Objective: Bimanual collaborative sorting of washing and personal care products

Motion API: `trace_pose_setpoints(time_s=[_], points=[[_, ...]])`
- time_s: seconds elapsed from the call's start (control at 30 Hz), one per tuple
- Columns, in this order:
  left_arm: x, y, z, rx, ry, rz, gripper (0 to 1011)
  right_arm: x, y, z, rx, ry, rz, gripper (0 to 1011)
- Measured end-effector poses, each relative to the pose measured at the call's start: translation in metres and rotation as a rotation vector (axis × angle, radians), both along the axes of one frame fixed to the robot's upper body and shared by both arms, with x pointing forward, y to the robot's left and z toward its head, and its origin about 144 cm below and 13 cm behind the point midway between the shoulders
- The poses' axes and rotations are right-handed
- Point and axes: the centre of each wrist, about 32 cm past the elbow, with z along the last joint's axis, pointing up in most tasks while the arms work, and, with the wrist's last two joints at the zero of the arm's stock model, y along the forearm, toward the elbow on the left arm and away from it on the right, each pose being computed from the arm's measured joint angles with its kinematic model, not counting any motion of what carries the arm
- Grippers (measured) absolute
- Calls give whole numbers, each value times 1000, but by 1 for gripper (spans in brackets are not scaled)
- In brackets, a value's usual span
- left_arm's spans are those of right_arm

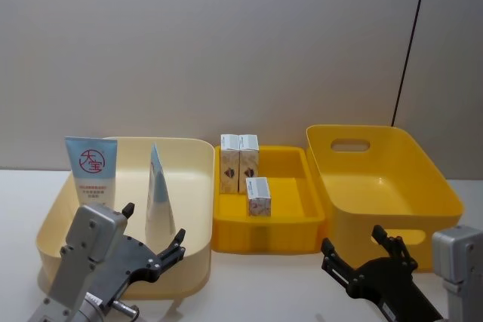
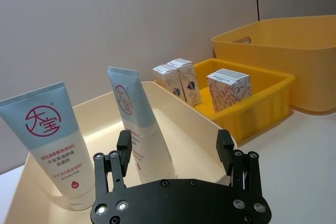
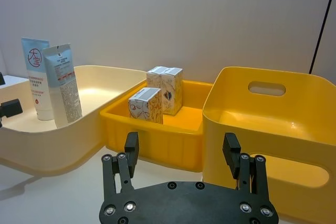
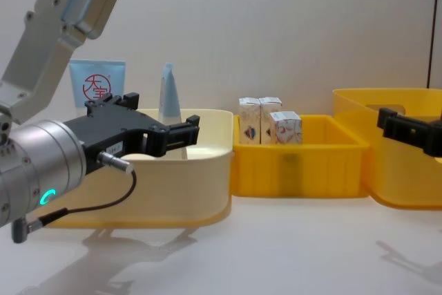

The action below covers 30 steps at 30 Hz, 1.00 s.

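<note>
Cartons [image 1: 248, 160] stood inside the small yellow bin [image 1: 264, 237], and both tubes [image 1: 91, 171] stood in the cream bin [image 1: 198, 179] left of it. Your left gripper [image 1: 154, 224] hung front-left of it, your right gripper [image 1: 352, 240] front-right, both wide open, empty.

The light is bright and even, a little diffuse, and it seems to come from above. The grey wall [image 1: 226, 35] is lit the same from side to side. On the white table [image 4: 290, 253] the shadows are pale, with soft edges. One broad shadow lies below the left gripper [image 4: 164, 112], and one thin dark line runs under the cream bin [image 4: 193, 184]. The floor of the large yellow bin [image 3: 304, 103] gives a mild white shine, and the inner wall of the cream bin glows bright. A small cyan ring lamp [image 4: 47, 197] shines on the left arm [image 4: 41, 157].
</note>
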Motion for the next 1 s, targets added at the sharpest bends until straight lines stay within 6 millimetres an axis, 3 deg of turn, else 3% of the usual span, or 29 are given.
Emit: trace_pose_setpoints(time_s=[1.0], points=[[0,0,0,0,0,0,1003,0,0,0,0,0,0,998]])
